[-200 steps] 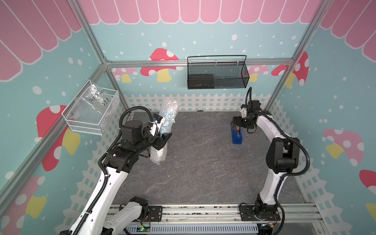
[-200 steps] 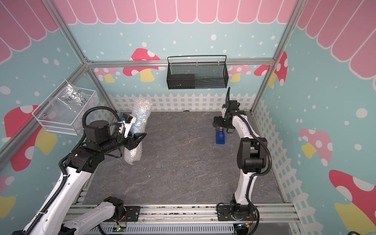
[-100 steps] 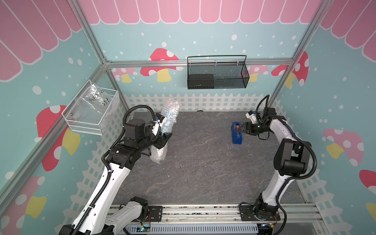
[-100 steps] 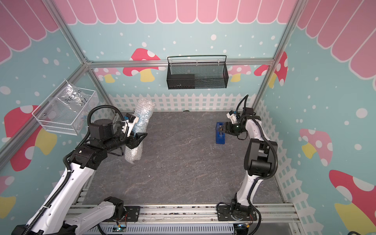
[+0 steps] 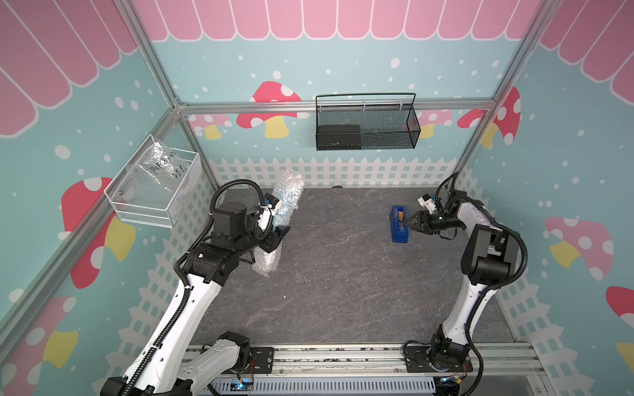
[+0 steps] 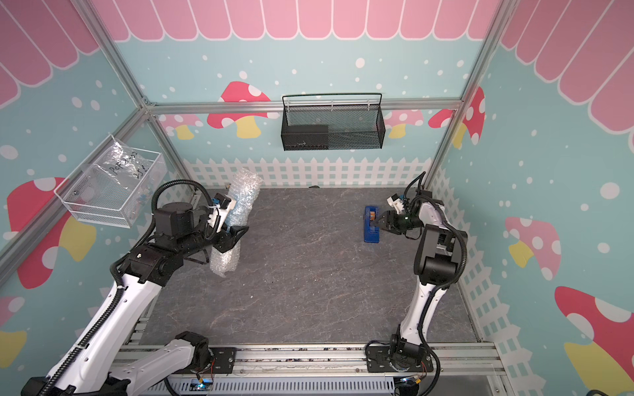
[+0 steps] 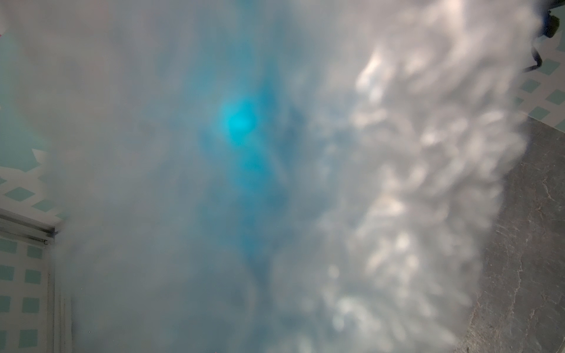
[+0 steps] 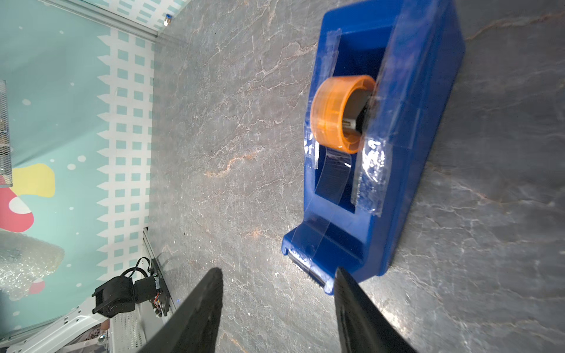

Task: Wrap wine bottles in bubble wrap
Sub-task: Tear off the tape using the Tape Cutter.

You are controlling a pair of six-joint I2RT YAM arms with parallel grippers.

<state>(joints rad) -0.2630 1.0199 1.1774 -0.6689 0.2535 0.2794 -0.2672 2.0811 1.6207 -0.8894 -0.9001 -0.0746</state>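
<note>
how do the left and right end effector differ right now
Grip: the left end effector is closed on the bubble wrap rolled around the bottle; the right end effector is open and holds nothing.
Place: the left one holds its roll up on a tilt near the left wall; the right one points at the cutter end of the tape dispenser, apart from it.
Both are black, with two fingers.

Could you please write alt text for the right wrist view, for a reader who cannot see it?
A blue tape dispenser with an orange roll sits on a grey marbled table, its cutter end nearest the camera. The right gripper has its two black fingers open just before that end.
</note>
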